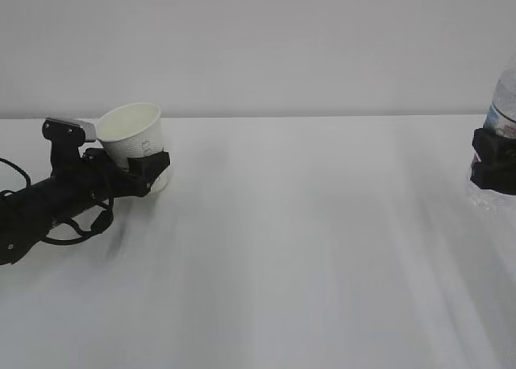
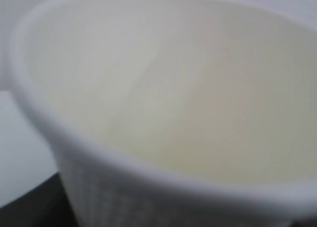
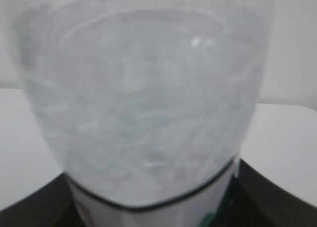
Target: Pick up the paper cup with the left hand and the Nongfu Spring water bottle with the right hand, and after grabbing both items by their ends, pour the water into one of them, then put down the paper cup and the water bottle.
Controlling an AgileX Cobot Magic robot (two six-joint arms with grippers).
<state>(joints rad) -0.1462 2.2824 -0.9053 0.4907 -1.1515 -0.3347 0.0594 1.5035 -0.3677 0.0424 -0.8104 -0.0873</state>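
Gripping paper cup [image 1: 133, 135] in left end effector [image 1: 137, 172], bottle [image 1: 504, 99] in right end effector [image 1: 493, 159]

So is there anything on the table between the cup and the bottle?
No. The white table between the paper cup on the left and the water bottle at the right edge shows nothing in the way.

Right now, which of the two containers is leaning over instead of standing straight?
The paper cup, held by the left gripper at the table's left. Its mouth tips leftward, while the bottle at the right edge looks upright.
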